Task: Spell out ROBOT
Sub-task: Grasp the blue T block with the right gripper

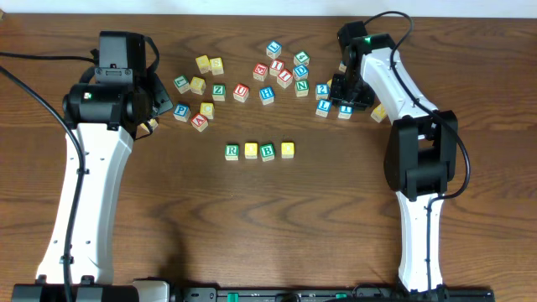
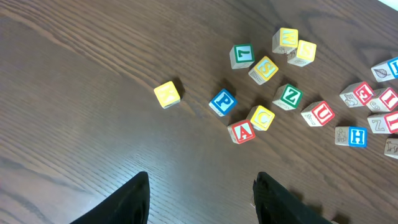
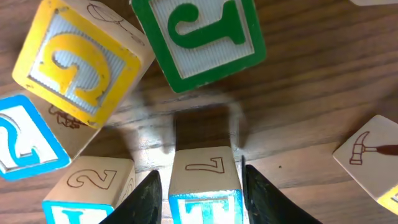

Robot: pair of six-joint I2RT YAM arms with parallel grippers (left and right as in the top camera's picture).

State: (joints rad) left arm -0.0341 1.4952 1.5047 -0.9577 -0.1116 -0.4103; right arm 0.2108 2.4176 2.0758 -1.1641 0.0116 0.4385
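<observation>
A row of blocks lies mid-table: green R (image 1: 232, 151), a yellow block (image 1: 251, 150), green B (image 1: 268, 152), a yellow block (image 1: 288, 149). My right gripper (image 1: 346, 99) is low over the right-hand cluster. In the right wrist view its jaws (image 3: 199, 180) straddle a blue T block (image 3: 205, 190) that rests on the table, with a thin gap at the left finger. My left gripper (image 1: 155, 105) is open and empty above bare wood (image 2: 199, 180), left of the loose blocks.
Loose blocks crowd the back of the table: blue P (image 2: 222, 102), red A (image 2: 241, 131), yellow C (image 2: 262, 117), green Z (image 2: 288, 97), red U (image 2: 319, 114). Around the T block sit a green-letter block (image 3: 199, 37), a yellow G (image 3: 74, 62) and a neighbouring block (image 3: 93, 186).
</observation>
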